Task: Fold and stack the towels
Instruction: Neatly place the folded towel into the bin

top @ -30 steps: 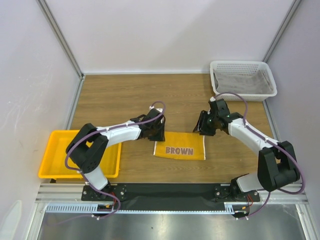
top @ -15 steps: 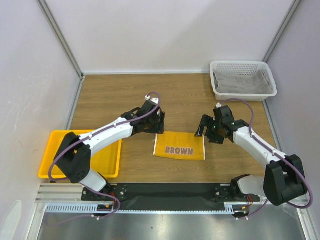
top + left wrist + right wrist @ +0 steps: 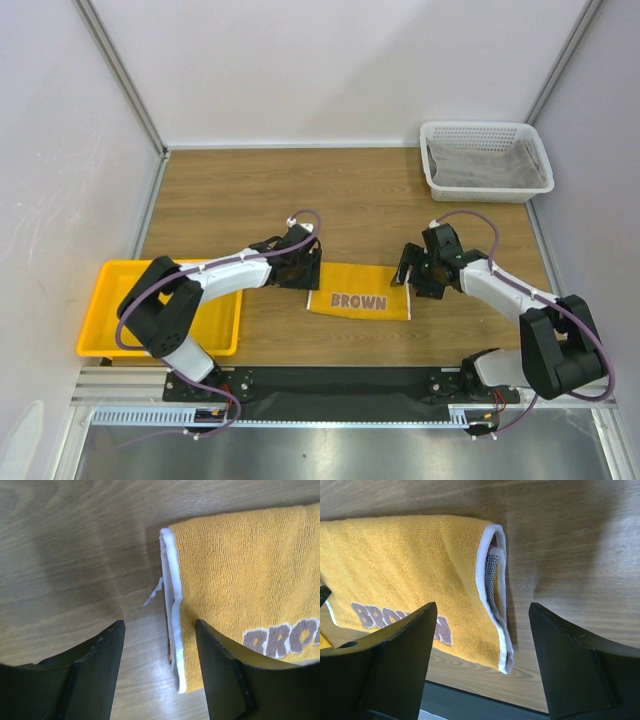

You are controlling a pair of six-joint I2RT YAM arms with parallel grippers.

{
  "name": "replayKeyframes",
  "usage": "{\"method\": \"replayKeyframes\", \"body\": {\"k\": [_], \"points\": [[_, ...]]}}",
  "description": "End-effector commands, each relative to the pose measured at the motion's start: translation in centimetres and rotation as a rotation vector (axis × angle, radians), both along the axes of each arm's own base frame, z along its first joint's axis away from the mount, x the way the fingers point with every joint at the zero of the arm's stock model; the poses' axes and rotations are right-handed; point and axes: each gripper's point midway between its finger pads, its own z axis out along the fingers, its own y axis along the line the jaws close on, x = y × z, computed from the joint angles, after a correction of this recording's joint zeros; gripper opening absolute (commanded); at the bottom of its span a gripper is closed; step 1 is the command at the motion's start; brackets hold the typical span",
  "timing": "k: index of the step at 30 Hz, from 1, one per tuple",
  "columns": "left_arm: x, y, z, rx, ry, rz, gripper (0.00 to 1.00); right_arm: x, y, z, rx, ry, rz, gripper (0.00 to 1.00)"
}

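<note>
Well, the yellow-orange towel [image 3: 360,291] lies folded flat on the wooden bench [image 3: 250,190], a neat rectangle with its brown "BROWN" lettering facing up and reading across its near half. A white hem runs along each short end, and from the wrist cameras you can see the layers stacked at those ends, with a bit of white mesh lining showing inside the fold on the right.

Both arms reach in toward this towel, one at each short end. The left fingers [image 3: 100,675] are spread apart and grip nothing. One finger hangs over the towel just inside its left hem, the other over bare wood just left of it, so the hem sits in the gap between them. A short loose white thread pokes out from that hem onto the wood. The right fingers [image 3: 395,655] are likewise released and wide. One is above the towel's lettered part, the other above bare wood just right of the towel, with the right hem between them. Whether any fingertip touches cloth I cannot tell.

Well beyond the towel's far right corner stands a white mesh basket [image 3: 485,127] with a grey towel [image 3: 487,170] lying in it. Well off to the towel's left, at the bench's near edge, sits a yellow tray [image 3: 105,330], partly hidden behind the left arm.
</note>
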Motion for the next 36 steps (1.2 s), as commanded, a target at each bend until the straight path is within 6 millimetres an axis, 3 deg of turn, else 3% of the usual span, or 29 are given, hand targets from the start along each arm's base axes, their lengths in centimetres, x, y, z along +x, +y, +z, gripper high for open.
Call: {"method": "replayKeyframes", "body": {"k": [1, 11, 14, 17, 18, 19, 20, 22, 26, 27, 29, 30, 31, 32, 33, 34, 35, 36], "points": [[1.1, -1.3, -0.2, -0.073, -0.032, 0.027, 0.63, 1.3, 0.9, -0.1, 0.030, -0.047, -0.003, 0.78], [2.2, -1.7, -1.3, -0.083, -0.051, 0.054, 0.51, 1.3, 1.1, -2.5, 0.004, 0.002, 0.016, 0.60], [2.3, -1.5, -1.5, -0.072, -0.043, 0.063, 0.50, 1.4, 1.1, -2.9, -0.001, 0.007, 0.011, 0.48], [2.5, -0.8, -0.9, -0.064, -0.050, 0.080, 0.52, 1.9, 1.3, -2.9, 0.000, 0.005, 0.009, 0.26], [2.8, -0.5, -0.6, -0.062, -0.056, 0.093, 0.54, 2.3, 1.4, -2.8, 0.003, -0.004, 0.007, 0.13], [2.9, 0.0, -0.3, -0.056, -0.057, 0.104, 0.54, 2.6, 1.4, -2.9, -0.002, -0.002, 0.008, 0.06], [3.1, 0.3, -0.1, -0.057, -0.056, 0.114, 0.55, 3.5, 1.7, -2.3, 0.000, -0.022, 0.009, 0.00], [3.9, 1.3, 0.4, -0.054, -0.056, 0.146, 0.55, 4.6, 1.6, -2.1, -0.031, -0.040, 0.026, 0.00], [5.9, 2.7, 1.8, -0.068, -0.083, 0.183, 0.56, 8.9, 1.8, -1.3, -0.113, -0.070, 0.061, 0.00], [6.6, 2.9, 2.4, -0.076, -0.096, 0.197, 0.56, 11.2, 2.1, 0.3, -0.119, -0.116, 0.059, 0.00], [7.1, 3.2, 3.1, -0.083, -0.111, 0.203, 0.56, 13.9, 2.1, 1.1, -0.146, -0.148, 0.085, 0.00], [7.7, 3.2, 4.1, -0.096, -0.135, 0.207, 0.57, 14.6, 1.9, -0.3, -0.172, -0.110, 0.104, 0.00], [8.0, 3.2, 4.5, -0.097, -0.145, 0.204, 0.57, 18.0, 2.1, 2.2, -0.170, -0.181, 0.100, 0.00], [8.2, 3.3, 4.9, -0.097, -0.154, 0.206, 0.58, 19.2, 1.9, 2.3, -0.194, -0.191, 0.131, 0.00], [8.6, 3.3, 5.5, -0.097, -0.170, 0.210, 0.59, 20.0, 1.5, 0.7, -0.219, -0.142, 0.147, 0.00], [8.7, 3.4, 5.8, -0.096, -0.178, 0.207, 0.59, 22.9, 1.5, 2.9, -0.216, -0.202, 0.145, 0.00], [8.8, 3.5, 6.0, -0.095, -0.182, 0.207, 0.60, 24.3, 1.2, 3.1, -0.243, -0.217, 0.182, 0.00], [9.0, 3.6, 6.2, -0.091, -0.188, 0.215, 0.60, 24.6, 0.8, 1.2, -0.271, -0.161, 0.206, 0.00]]}}
